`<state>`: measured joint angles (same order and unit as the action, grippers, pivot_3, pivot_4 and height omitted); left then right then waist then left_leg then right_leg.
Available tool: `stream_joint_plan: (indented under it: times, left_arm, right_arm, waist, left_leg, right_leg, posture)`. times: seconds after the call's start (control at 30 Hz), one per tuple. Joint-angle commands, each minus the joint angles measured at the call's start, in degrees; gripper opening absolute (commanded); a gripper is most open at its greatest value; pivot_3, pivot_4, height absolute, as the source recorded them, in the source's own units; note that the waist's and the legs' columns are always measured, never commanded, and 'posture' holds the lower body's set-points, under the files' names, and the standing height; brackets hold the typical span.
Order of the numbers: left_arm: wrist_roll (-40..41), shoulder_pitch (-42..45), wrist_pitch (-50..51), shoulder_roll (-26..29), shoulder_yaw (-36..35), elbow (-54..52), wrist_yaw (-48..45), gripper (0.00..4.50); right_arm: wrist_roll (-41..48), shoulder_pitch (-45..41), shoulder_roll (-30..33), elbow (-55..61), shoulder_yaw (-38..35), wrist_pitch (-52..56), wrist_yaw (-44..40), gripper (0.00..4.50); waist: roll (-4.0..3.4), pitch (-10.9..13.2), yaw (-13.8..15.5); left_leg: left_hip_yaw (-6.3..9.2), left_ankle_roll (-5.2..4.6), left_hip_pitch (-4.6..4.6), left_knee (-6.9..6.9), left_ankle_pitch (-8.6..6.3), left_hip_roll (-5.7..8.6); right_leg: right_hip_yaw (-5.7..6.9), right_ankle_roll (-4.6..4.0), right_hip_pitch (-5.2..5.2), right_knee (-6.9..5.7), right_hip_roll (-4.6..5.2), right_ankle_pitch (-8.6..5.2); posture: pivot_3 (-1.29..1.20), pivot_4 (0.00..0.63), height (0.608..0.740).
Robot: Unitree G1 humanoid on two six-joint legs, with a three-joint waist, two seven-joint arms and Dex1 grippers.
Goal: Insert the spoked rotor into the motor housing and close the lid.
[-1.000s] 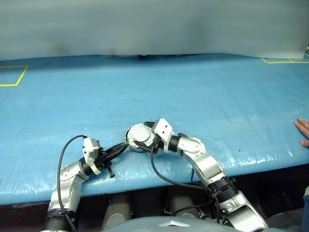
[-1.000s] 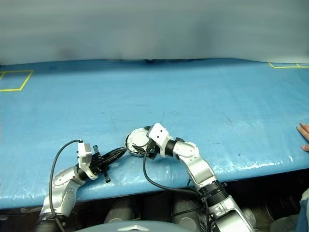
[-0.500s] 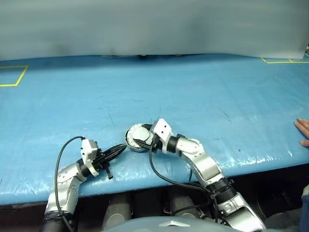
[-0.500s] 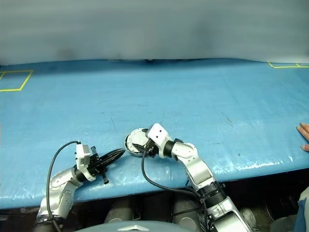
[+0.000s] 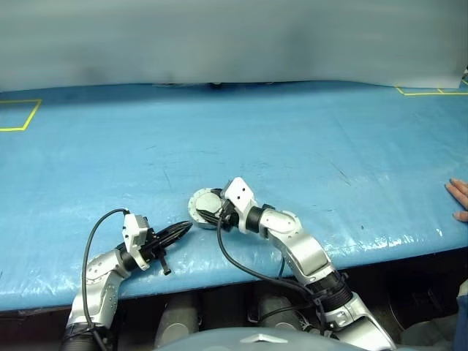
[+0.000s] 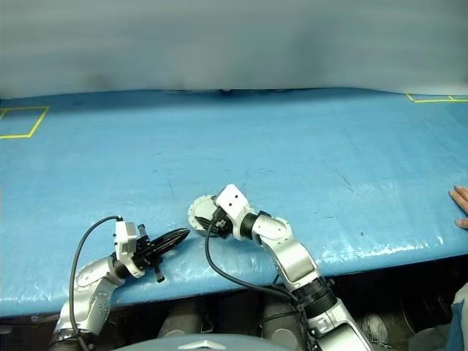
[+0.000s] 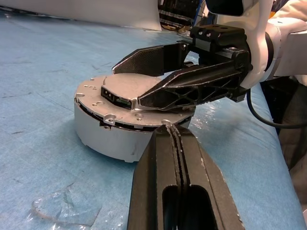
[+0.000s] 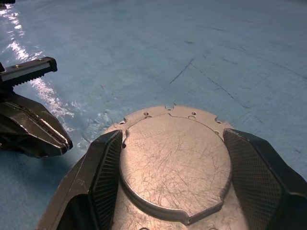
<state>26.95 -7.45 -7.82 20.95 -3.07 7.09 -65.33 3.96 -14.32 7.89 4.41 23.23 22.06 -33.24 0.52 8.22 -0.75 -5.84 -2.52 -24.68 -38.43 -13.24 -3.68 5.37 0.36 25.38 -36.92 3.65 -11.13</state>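
Right gripper: jaws spread wide, one finger on each side of the raised middle of the lid. The inner pads sit just beside, perhaps touching, the edges of that raised plate; contact cannot be confirmed. In the left wrist view the same two black fingers lie low across the lid's top face.

Lid is down flat on the motor housing, plain outer face up, scratched metal, small screw holes around the flange. A thin dark seam shows between lid and housing wall. The spoked rotor cannot be seen with the lid closed.

Left gripper: fingers pressed together, holding nothing, tips level and aimed at the housing's side wall, very close to it but apart from it.

The housing sits on the blue table cover near the front edge, between the two grippers. A person's hand rests at the table's far right edge.
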Motion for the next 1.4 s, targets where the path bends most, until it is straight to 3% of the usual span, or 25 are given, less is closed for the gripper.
stream_joint_plan:
  times: [0.03,0.53,0.93,1.27,1.4]
  left_arm:
    - [0.1,0.1,-0.1,0.4,0.2,-1.9,0.1,0.0]
    - [4.8,1.4,2.0,0.3,-4.0,-3.3,2.9,0.0]
    - [-5.4,8.7,-0.8,-0.8,1.1,5.3,6.8,0.0]
    - [-8.8,8.8,-2.1,0.7,2.5,8.5,7.2,0.0]
    - [-8.8,8.6,-2.5,0.6,2.5,8.6,7.2,0.0]
  right_arm:
    - [-1.3,0.6,0.0,0.0,1.2,0.8,0.9,2.97]
    - [-4.4,0.2,1.0,-3.9,1.4,1.6,3.7,2.97]
    - [-4.4,0.1,1.3,-3.0,1.2,1.5,3.6,2.97]
    - [-2.3,1.4,2.0,-0.6,-0.7,1.7,3.1,2.97]
    - [-1.3,1.9,2.7,1.5,-0.9,0.3,1.8,4.28]
  waist:
    - [0.0,0.0,0.0]
    - [-0.04,-0.1,0.0]
    - [-0.05,-0.1,0.1]
    - [-0.12,-0.2,0.3]
    - [-0.11,-0.2,0.3]
  left_leg:
    - [0.0,0.0,0.0,0.0,0.0,0.0]
    - [0.01,0.13,0.09,0.0,-0.04,-0.03]
    - [0.0,0.05,0.12,-0.01,0.03,-0.01]
    - [0.01,0.09,0.1,0.02,0.0,0.06]
    - [0.01,0.13,0.08,0.07,-0.03,0.13]
  right_leg:
    - [0.0,0.0,0.0,0.0,0.0,0.0]
    - [0.0,0.0,-0.04,-0.01,0.1,0.0]
    - [0.02,0.01,-0.09,-0.02,0.0,0.0]
    - [0.06,0.01,-0.11,0.01,0.18,0.0]
    - [0.13,0.01,-0.11,0.04,0.44,0.01]
  posture:
    - [0.0,0.15,0.74]
    - [0.0,0.15,0.74]
    - [0.0,0.15,0.74]
    - [0.0,0.15,0.74]
    - [0.0,0.15,0.74]
